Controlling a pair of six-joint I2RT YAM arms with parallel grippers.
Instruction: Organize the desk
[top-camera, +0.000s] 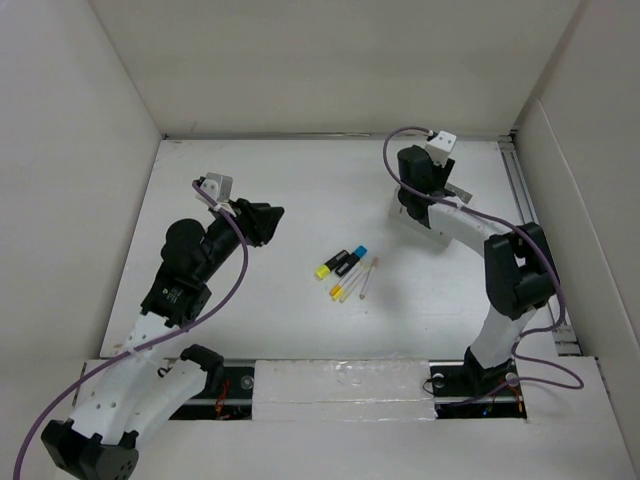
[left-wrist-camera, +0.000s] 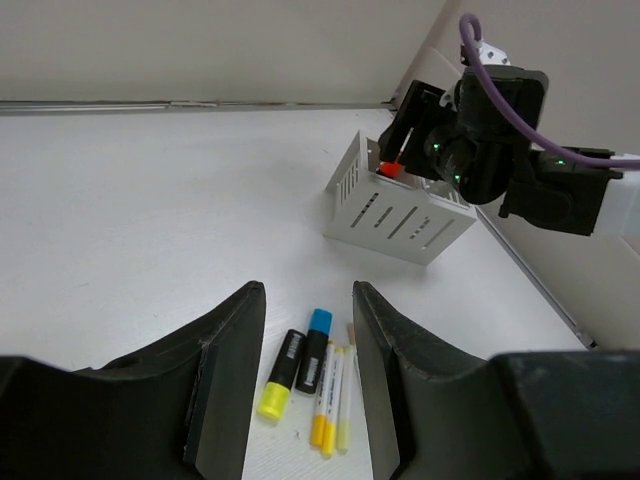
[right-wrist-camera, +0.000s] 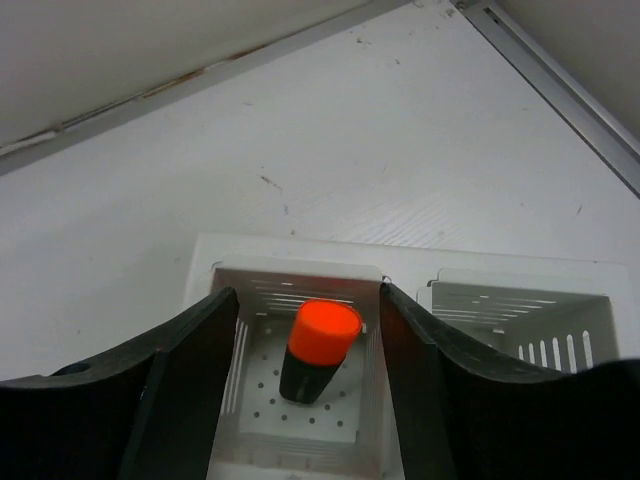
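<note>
Several pens (top-camera: 348, 260) lie mid-worktop (top-camera: 300, 190) awaiting sorting; left hand (left-wrist-camera: 307, 290) hovers open, empty, above them; right hand (right-wrist-camera: 307, 293) gapes over the box (right-wrist-camera: 300, 255), orange marker (right-wrist-camera: 322, 335) loose inside.

We note an orange-capped black marker (right-wrist-camera: 318, 350), a white slotted organizer (left-wrist-camera: 400, 220) with a hole-dotted floor, a yellow-capped black marker (left-wrist-camera: 280, 375), a blue-capped black marker (left-wrist-camera: 316, 348), yellow-tipped pens (left-wrist-camera: 325, 405) and the matte white desk (top-camera: 250, 300).
</note>
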